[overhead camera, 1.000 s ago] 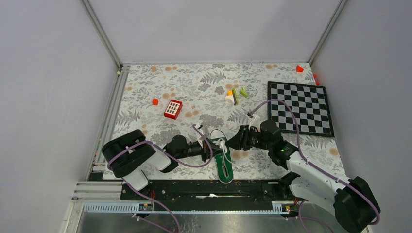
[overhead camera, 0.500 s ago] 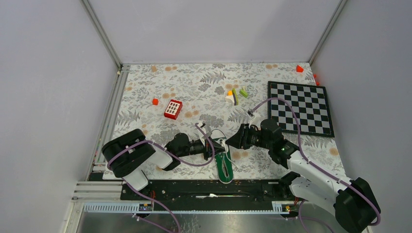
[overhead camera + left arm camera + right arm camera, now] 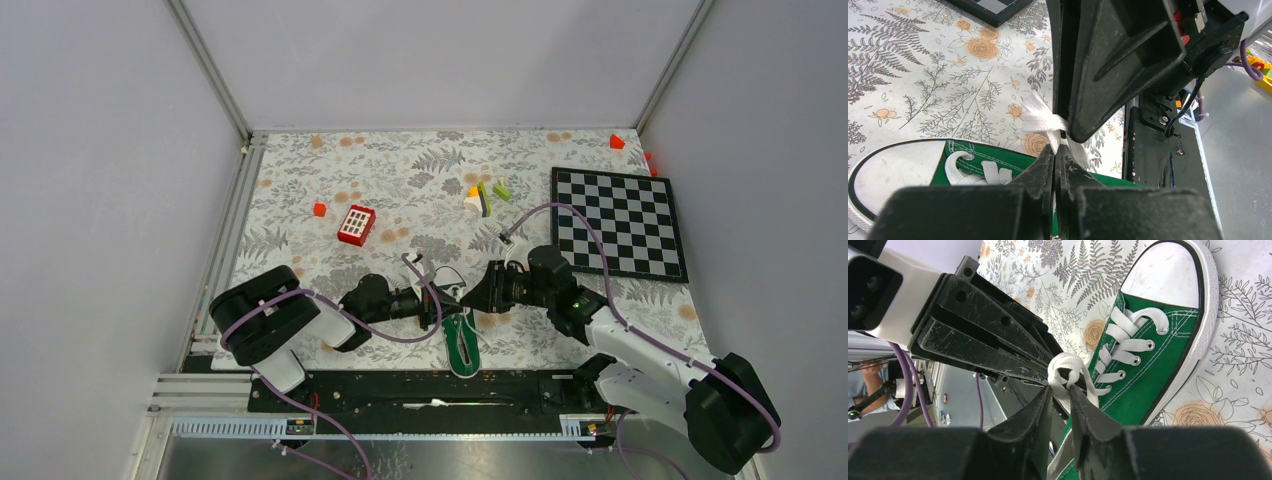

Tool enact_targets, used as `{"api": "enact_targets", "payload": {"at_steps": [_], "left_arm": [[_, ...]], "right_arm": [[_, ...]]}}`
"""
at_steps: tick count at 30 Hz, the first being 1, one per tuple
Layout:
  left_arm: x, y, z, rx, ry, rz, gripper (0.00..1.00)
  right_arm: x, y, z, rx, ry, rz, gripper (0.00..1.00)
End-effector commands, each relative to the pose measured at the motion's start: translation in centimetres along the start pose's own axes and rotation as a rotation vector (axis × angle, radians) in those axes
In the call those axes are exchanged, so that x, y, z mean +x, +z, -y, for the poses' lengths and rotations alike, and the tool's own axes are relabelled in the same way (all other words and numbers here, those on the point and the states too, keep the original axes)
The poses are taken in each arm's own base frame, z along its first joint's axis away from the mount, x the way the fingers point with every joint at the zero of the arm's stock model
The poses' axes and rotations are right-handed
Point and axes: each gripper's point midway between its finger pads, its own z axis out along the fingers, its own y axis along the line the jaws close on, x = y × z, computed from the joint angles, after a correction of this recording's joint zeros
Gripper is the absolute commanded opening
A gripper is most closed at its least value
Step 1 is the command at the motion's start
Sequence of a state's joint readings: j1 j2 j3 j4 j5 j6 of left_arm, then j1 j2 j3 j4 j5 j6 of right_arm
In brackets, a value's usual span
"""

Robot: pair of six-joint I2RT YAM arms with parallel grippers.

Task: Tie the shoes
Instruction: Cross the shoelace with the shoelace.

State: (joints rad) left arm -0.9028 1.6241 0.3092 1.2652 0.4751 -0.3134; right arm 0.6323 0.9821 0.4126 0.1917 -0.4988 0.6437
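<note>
two claws meet over green shoe (image 3: 462,342), lower centre of top view, on surface (image 3: 330,180). left claw (image 3: 1055,150) clamped on white lace (image 3: 1066,371); right claw (image 3: 1060,389) pinching same lace. lace soft, limp, slippery: grip near knot. shoe light, may drag.

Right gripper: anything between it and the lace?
Nothing visible. The lace runs straight into the narrow gap between the fingers of the right gripper, above the shoe. The left gripper, shut on the same lace, meets it tip to tip from the other side; it crowds the spot but does not block it.
</note>
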Motion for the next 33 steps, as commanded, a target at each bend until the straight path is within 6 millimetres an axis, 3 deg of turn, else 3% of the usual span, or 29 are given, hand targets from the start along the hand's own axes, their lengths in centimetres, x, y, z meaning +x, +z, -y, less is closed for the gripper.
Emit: {"api": "enact_targets", "payload": {"at_steps": [1,8,13,18,28,33], "left_arm": [[-2.3,0.6,1.0,0.05,0.057,0.071,0.0],[-2.4,0.7,0.9,0.05,0.057,0.073,0.0],[-2.3,0.8,0.8,0.046,0.054,0.073,0.0],[-2.4,0.8,0.8,0.045,0.052,0.077,0.0],[-2.5,0.4,1.0,0.048,0.053,0.086,0.0],[-2.4,0.6,1.0,0.055,0.049,0.09,0.0]], "right_arm": [[-1.4,-0.3,-1.9,-0.048,-0.054,0.033,0.22],[-0.3,-0.6,-2.0,-0.051,-0.049,-0.003,0.13],[1.2,-0.5,-2.3,-0.047,-0.059,-0.064,0.23],[1.6,-0.5,-2.1,-0.029,-0.061,-0.071,0.24],[1.4,0.2,-1.6,-0.012,-0.04,-0.054,0.0],[1.5,0.3,-1.8,-0.011,-0.04,-0.062,0.0]]}}
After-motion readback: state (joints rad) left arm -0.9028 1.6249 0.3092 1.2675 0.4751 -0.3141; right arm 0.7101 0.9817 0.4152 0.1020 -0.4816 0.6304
